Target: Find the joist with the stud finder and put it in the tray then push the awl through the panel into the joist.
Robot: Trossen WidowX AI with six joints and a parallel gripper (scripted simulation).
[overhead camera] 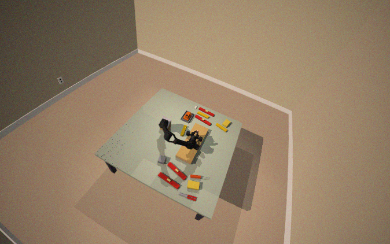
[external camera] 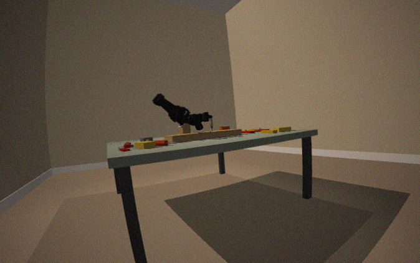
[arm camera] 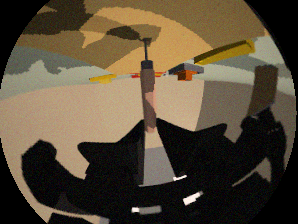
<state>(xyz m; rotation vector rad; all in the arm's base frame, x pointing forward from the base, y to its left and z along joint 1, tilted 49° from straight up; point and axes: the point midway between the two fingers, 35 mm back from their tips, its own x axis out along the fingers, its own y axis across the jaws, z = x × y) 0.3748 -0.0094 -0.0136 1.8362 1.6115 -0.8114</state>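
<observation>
My gripper (overhead camera: pixel 197 133) (external camera: pixel 210 117) (arm camera: pixel 149 121) is shut on the awl (external camera: pixel 212 123) (arm camera: pixel 148 92) above the wooden floor panel (overhead camera: pixel 184 155) (external camera: pixel 202 136) (arm camera: pixel 180 42). The awl hangs upright by its brownish handle, with the thin shaft pointing down. Its tip reaches the panel surface, where a small dark patch shows in the wrist view; I cannot tell whether it has entered the wood. The orange stud finder (overhead camera: pixel 188 115) (external camera: pixel 224 128) (arm camera: pixel 185 75) sits in the dark tray (overhead camera: pixel 183 118), beyond the panel. The joist is hidden.
A yellow bar (overhead camera: pixel 183 130) (arm camera: pixel 225 52) lies beside the panel. Red bars (overhead camera: pixel 203 120) (overhead camera: pixel 176 170) lie near both panel ends. A grey block (overhead camera: pixel 162 159), yellow block (overhead camera: pixel 193 185), orange-handled tool (overhead camera: pixel 195 176) and red-handled tool (overhead camera: pixel 190 198) lie at the near end.
</observation>
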